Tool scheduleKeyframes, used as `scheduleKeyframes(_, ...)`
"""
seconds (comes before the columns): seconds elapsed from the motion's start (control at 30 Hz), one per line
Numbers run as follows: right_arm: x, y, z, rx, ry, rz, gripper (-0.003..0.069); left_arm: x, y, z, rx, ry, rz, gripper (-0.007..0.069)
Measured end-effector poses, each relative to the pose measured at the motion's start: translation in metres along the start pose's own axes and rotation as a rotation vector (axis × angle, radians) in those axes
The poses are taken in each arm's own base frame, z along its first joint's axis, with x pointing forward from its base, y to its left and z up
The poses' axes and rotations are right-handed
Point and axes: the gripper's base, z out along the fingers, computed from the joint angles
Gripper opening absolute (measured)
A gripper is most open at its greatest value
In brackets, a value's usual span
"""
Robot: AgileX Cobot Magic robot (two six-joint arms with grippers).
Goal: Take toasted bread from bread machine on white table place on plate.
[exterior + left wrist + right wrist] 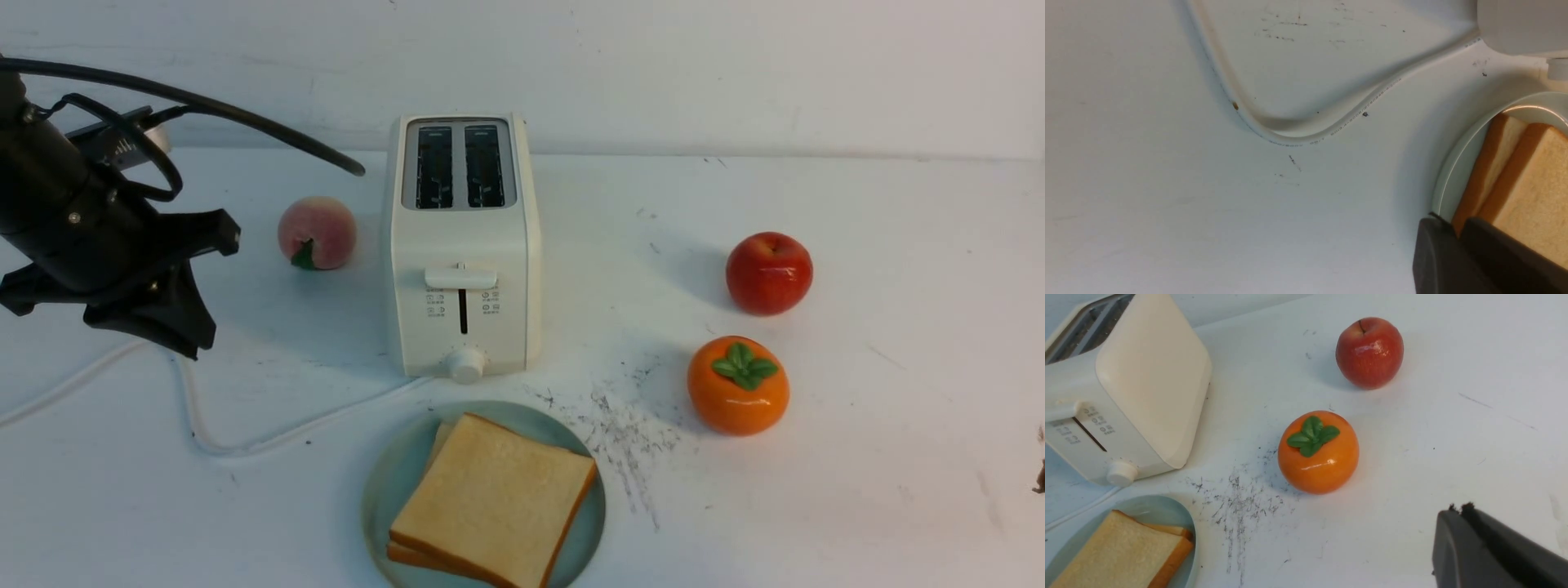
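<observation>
The toasted bread [494, 502], two stacked slices, lies on the plate [392, 474], near the left gripper [1447, 230], whose fingers sit close together, empty, above the white table [898, 408]; the bread machine [461, 245] stands beyond the plate; the right gripper [1457, 512], fingers pressed together, holds nothing; an orange persimmon [1318, 457] sits near its tips.

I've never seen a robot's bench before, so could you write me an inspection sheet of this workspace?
Surface: white table, dark scuffs beside the plate.
Job's things: two toasted bread slices stacked on the plate; bread machine slots empty.
Clutter: peach, red apple, orange persimmon.
Grippers: left gripper and right gripper both shut, empty.
Cables: white cord loops over the table; black cable along the left arm.
Surroundings: plain white wall.
</observation>
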Motion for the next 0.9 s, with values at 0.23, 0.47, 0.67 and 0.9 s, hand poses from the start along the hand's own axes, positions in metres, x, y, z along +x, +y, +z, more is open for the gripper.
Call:
scheduleKeyframes(0.23,0.0,0.0,0.0,-0.001,-0.002,0.002,0.0005,0.0,0.0,0.0,0.0,0.0,0.0,0.0083)
scheduleKeyframes(0.47,0.001,0.0,-0.017,-0.017,-0.093,-0.057,0.0013,0.0,0.0,0.0,0.0,-0.004,0.001,0.0092)
scheduleKeyframes(0.67,0.029,-0.011,-0.03,0.003,-0.14,-0.15,0.002,0.0,0.0,0.0,0.0,-0.004,0.001,0.0095)
scheduleKeyframes(0.9,0.056,-0.02,-0.042,-0.004,-0.249,-0.155,0.0029,0.0,0.0,0.0,0.0,-0.004,0.001,0.0102)
